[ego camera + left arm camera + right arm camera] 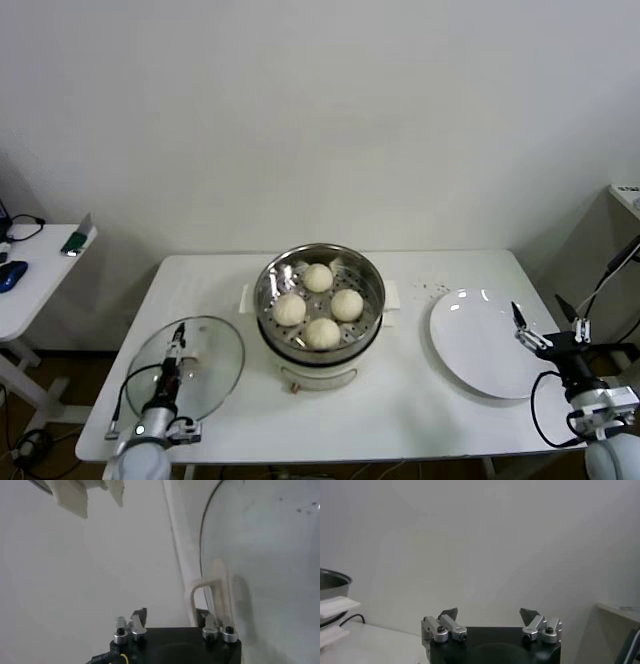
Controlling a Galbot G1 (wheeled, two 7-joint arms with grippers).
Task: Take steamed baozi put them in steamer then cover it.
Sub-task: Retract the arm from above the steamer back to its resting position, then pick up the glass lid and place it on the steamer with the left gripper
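Note:
Several cream-white baozi (318, 277) lie in the steel steamer (375, 285) on its white pot base at the table's middle. The clear glass cover (215, 365) lies flat on the table at the front left, its whitish bar handle (212, 587) standing up. My left gripper (178, 345) is at that handle. In the left wrist view the left gripper (172, 616) has its jaws apart, and the handle's bar sits between them, close to the right fingertip. My right gripper (520, 325) is open over the white plate's right edge. The right gripper (489, 614) holds nothing.
A flat white plate (480, 340) lies right of the steamer. The steamer's rim (332, 582) shows at the edge of the right wrist view. The white table (420, 400) ends just in front of both arms. A side desk (40, 270) with small items stands at far left.

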